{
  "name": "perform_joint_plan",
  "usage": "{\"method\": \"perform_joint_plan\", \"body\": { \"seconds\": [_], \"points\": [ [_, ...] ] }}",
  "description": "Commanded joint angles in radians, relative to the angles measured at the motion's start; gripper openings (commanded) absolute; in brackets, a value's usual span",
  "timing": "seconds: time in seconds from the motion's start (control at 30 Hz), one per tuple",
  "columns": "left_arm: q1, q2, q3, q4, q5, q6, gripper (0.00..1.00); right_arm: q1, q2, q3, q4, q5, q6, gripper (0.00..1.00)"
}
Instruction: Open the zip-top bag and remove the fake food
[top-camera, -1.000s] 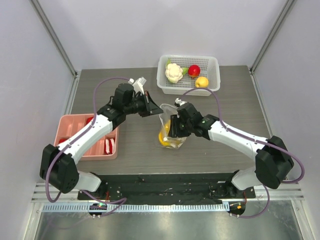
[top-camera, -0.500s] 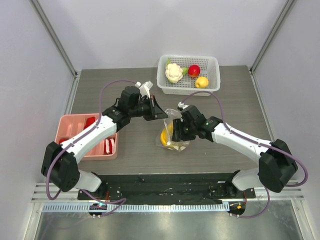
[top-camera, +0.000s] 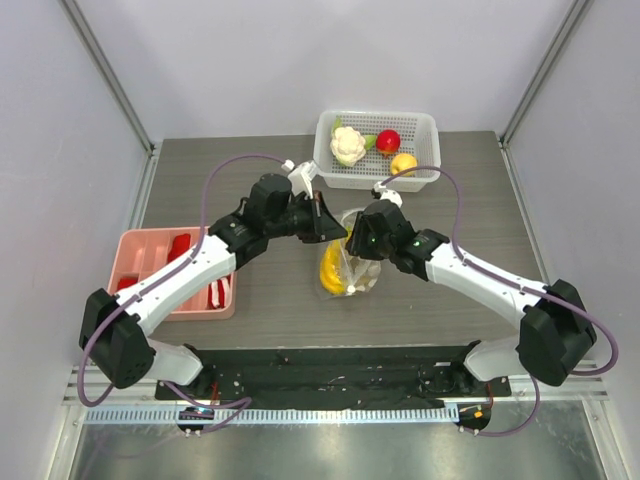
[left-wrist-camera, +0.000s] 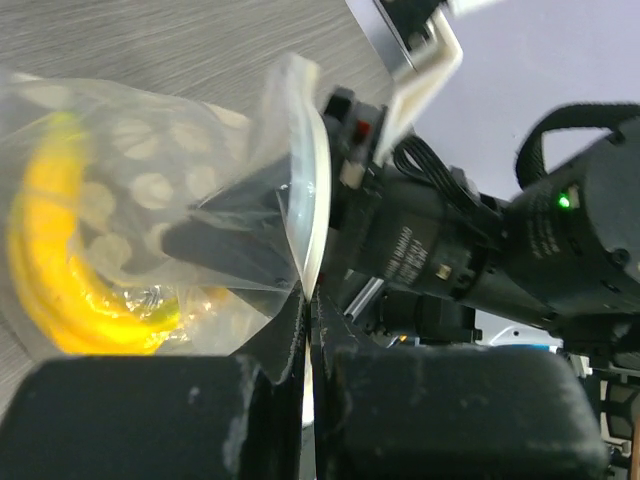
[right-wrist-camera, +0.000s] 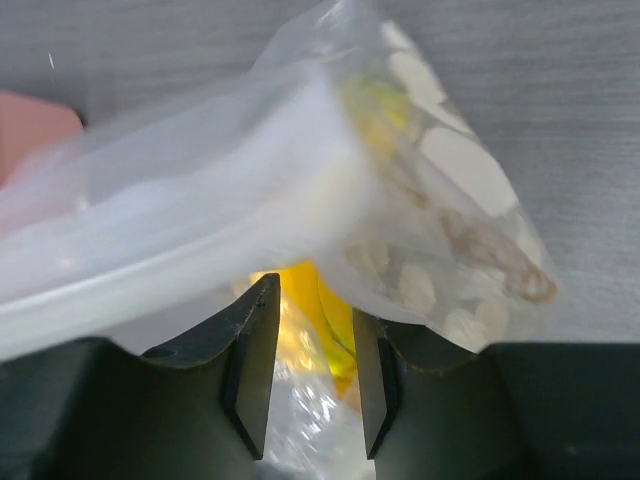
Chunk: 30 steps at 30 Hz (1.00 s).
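Observation:
The zip-top bag (top-camera: 347, 262) is clear with pale dots and hangs upright between both grippers, above the table. A yellow banana bunch (top-camera: 329, 270) lies inside it. My left gripper (top-camera: 335, 222) is shut on the bag's top edge; in the left wrist view (left-wrist-camera: 308, 310) the zip strip of the bag (left-wrist-camera: 310, 190) runs into the closed jaws, with the banana (left-wrist-camera: 55, 270) at the left. My right gripper (top-camera: 357, 240) is at the bag's top right. In the right wrist view (right-wrist-camera: 315, 305) its jaws stand a little apart with the plastic of the bag (right-wrist-camera: 330, 160) and the banana (right-wrist-camera: 325, 295) between them.
A white perforated basket (top-camera: 326, 165) at the back holds a cauliflower (top-camera: 347, 145), a red fruit (top-camera: 388, 140) and a yellow-orange fruit (top-camera: 404, 164). A pink tray (top-camera: 135, 245) with red pieces (top-camera: 178, 243) sits at the left.
My left gripper moved right with the bag's top edge. My right gripper moved a little and is still at the bag's rim. The bag now hangs more upright.

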Motion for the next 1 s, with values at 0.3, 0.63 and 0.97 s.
{"method": "perform_joint_plan", "body": {
  "seconds": [0.3,0.63,0.97],
  "points": [
    [-0.06,-0.057,0.147,-0.147,-0.154,0.117,0.0,-0.003,0.068,0.011,0.216,-0.094,-0.045,0.52],
    [-0.06,-0.034,0.154,-0.17,-0.156,0.12,0.0,0.0,0.126,-0.055,0.38,-0.311,-0.108,0.61],
    [-0.059,-0.039,0.172,-0.273,-0.228,0.179,0.0,0.0,0.114,0.022,0.151,-0.293,-0.203,0.69]
  ]
}}
